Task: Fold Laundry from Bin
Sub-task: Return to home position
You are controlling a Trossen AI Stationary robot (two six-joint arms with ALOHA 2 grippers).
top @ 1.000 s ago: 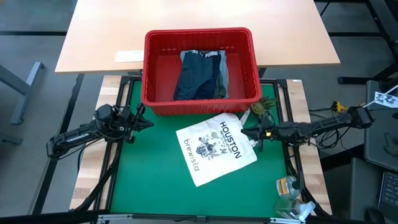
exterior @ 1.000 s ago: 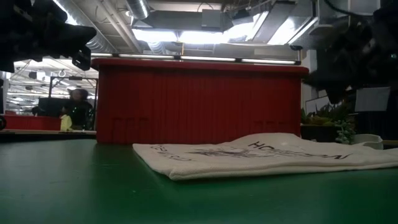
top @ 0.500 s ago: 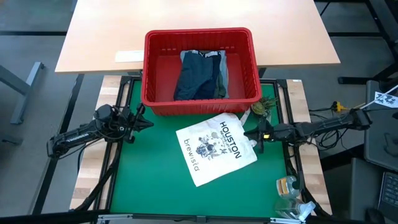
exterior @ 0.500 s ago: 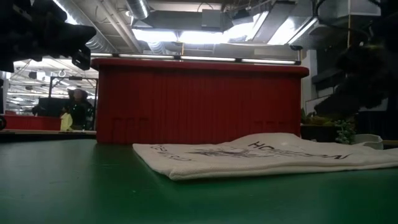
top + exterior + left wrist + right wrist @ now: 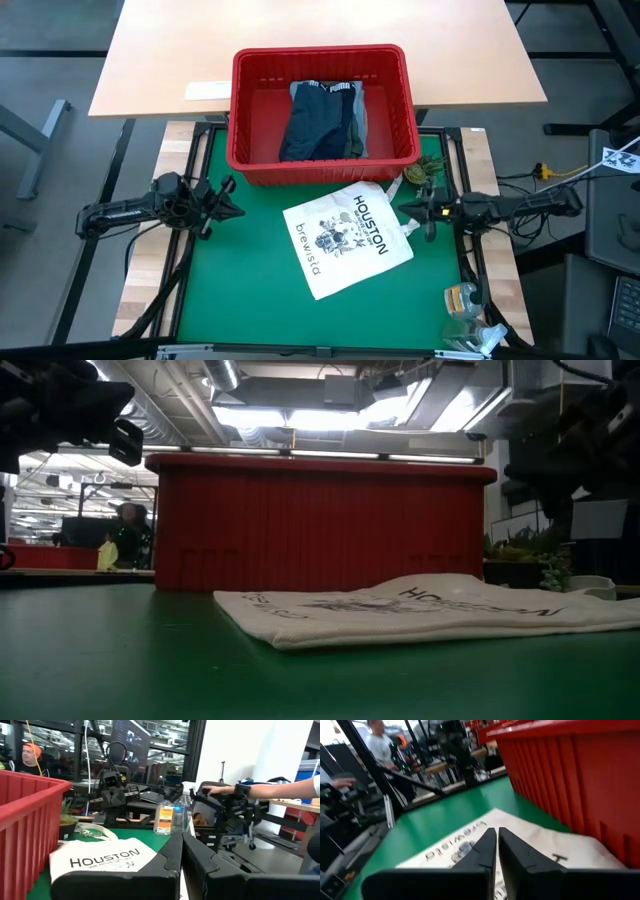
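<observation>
Dark laundry (image 5: 322, 122) is lying in the red slotted plastic bin (image 5: 240, 130), still to be folded. The left gripper (image 5: 232, 205) and right gripper (image 5: 405, 211) are hovering empty, nearly closed, clear at the worktop (image 5: 260, 300) sides.

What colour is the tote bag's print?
Black lettering and graphic on the white tote bag; clearest in the high view.
</observation>
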